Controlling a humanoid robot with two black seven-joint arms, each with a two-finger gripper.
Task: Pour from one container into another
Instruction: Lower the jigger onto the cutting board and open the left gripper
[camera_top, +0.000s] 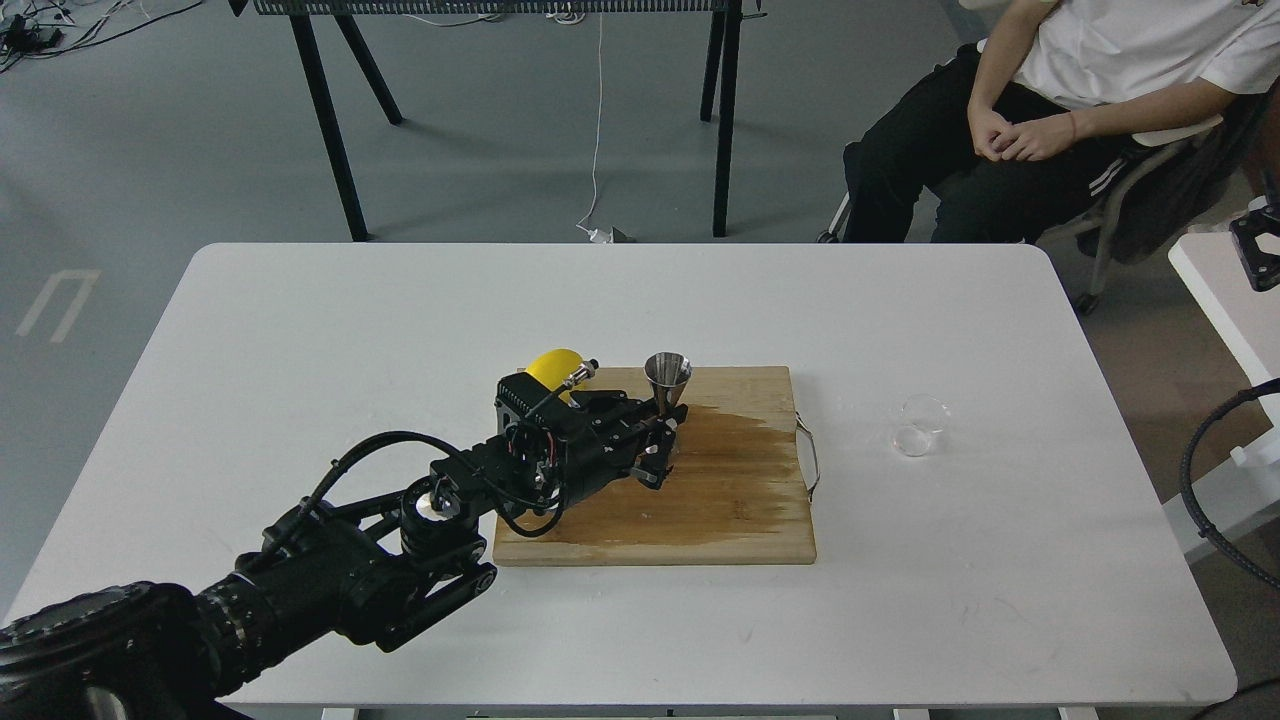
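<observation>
The steel jigger (667, 377) stands upright over the wooden cutting board (720, 500), mouth up, with my left gripper (662, 432) shut on its narrow waist. Its lower cone is hidden behind the fingers, so I cannot tell whether it touches the board. The small clear glass cup (921, 425) stands on the white table (300, 330) to the right of the board, well apart from the jigger. My right gripper is out of view; only a black part of that arm's hand end and a loop of its cable show at the right edge.
A yellow lemon (550, 368) lies at the board's far left corner, partly behind my left wrist. The board has a dark wet patch and a metal handle (810, 455) on its right side. A seated person (1050, 110) is beyond the table's far right corner.
</observation>
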